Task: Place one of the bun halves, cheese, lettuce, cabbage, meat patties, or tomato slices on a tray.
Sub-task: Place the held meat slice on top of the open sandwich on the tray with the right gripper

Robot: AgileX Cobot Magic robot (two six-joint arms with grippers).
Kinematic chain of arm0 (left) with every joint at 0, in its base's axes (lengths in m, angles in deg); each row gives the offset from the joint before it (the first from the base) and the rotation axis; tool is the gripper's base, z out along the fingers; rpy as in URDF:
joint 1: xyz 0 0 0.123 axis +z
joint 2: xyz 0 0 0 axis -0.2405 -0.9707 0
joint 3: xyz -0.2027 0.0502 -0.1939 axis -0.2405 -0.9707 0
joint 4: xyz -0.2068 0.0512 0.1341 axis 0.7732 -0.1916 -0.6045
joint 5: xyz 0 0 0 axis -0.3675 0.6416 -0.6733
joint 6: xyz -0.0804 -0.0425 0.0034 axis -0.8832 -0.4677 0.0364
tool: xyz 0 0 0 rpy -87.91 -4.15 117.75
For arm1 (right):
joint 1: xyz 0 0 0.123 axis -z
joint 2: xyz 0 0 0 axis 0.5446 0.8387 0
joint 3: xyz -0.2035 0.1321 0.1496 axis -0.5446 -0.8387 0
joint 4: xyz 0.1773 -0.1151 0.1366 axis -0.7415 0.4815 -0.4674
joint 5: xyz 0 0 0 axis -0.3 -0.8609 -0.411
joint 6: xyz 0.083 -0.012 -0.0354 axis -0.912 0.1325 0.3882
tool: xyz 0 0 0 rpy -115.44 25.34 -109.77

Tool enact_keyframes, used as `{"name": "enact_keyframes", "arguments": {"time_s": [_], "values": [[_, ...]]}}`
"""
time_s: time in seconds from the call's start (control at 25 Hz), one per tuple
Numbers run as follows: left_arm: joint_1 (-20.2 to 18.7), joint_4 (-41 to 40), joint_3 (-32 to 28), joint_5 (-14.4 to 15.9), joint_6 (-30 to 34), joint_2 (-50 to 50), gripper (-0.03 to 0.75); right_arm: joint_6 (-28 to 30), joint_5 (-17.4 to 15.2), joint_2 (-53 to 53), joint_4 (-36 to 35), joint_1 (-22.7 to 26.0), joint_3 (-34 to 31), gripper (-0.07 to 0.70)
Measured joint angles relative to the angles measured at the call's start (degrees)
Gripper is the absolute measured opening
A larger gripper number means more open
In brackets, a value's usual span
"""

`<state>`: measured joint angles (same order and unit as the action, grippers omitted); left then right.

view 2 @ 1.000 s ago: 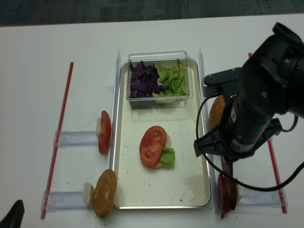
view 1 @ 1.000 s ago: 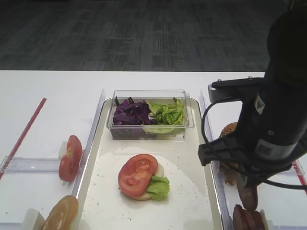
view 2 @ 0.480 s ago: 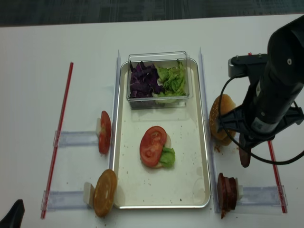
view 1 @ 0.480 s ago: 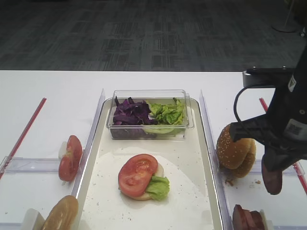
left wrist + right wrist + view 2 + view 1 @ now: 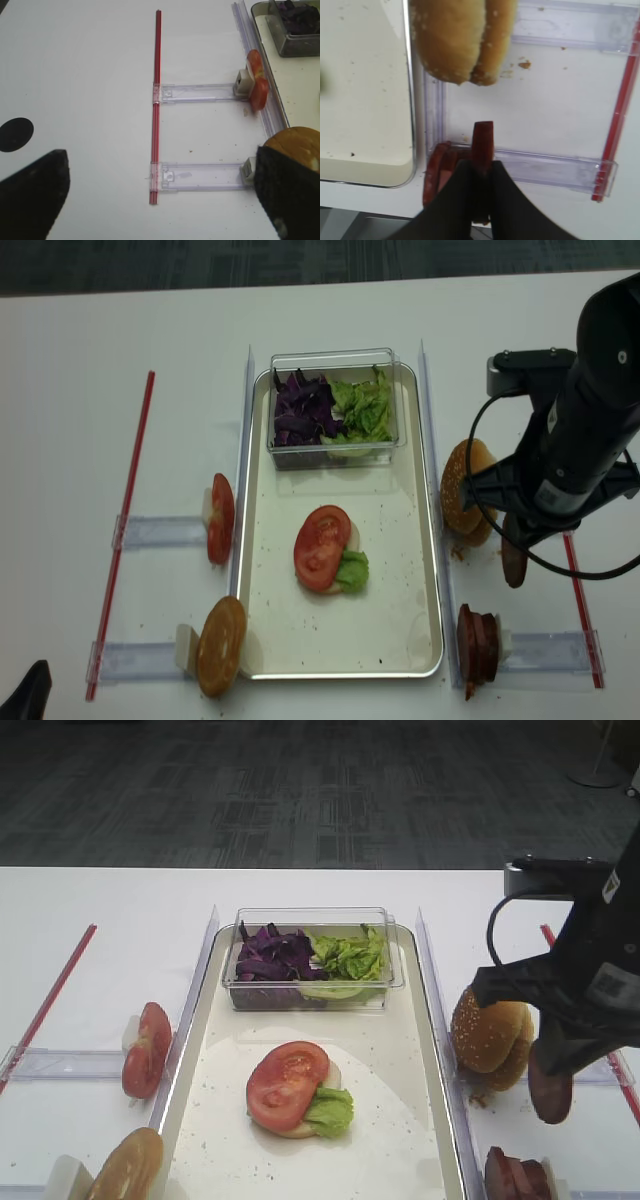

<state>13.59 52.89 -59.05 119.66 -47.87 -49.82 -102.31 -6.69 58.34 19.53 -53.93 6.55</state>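
My right gripper (image 5: 481, 165) is shut on one meat patty (image 5: 483, 142), held edge-on. The patty (image 5: 550, 1085) hangs above the table, right of the cream tray (image 5: 390, 570). More meat patties (image 5: 478, 645) stand in a rack below it. A seeded bun half (image 5: 490, 1035) leans just left of the held patty. On the tray lies a tomato slice (image 5: 285, 1082) with lettuce (image 5: 328, 1110) on a pale base. My left gripper (image 5: 160, 197) is open over bare table at the far left, with nothing between its fingers.
A clear box at the tray's far end holds cabbage (image 5: 272, 955) and lettuce (image 5: 350, 958). Left of the tray, racks carry tomato slices (image 5: 221, 530) and another bun half (image 5: 220, 643). Red strips (image 5: 128, 520) mark both outer sides.
My right gripper moved away from the patty rack with one patty in it. The left gripper has not moved.
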Motion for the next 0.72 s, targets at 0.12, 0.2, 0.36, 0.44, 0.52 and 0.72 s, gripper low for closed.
{"name": "enact_keyframes", "arguments": {"time_s": [0.12, 0.2, 0.36, 0.44, 0.52, 0.72], "values": [[0.0, 0.0, 0.0, 0.0, 0.0, 0.0, 0.69, 3.3, 1.8, 0.0, -5.7, 0.0, 0.0, 0.111], [0.0, 0.0, 0.0, 0.0, 0.0, 0.0, 0.69, 5.9, 3.5, 0.0, -9.9, 0.0, 0.0, 0.111], [0.0, 0.0, 0.0, 0.0, 0.0, 0.0, 0.69, 12.3, 7.0, 0.0, -19.0, 0.0, 0.0, 0.111], [0.0, 0.0, 0.0, 0.0, 0.0, 0.0, 0.69, 15.7, 8.3, 0.0, -22.8, 0.0, 0.0, 0.111], [0.0, 0.0, 0.0, 0.0, 0.0, 0.0, 0.69, 18.1, 9.0, 0.0, -26.3, 0.0, 0.0, 0.111], [0.0, 0.0, 0.0, 0.0, 0.0, 0.0, 0.69, 22.7, 9.9, 0.0, -31.6, 0.0, 0.0, 0.111]]}}
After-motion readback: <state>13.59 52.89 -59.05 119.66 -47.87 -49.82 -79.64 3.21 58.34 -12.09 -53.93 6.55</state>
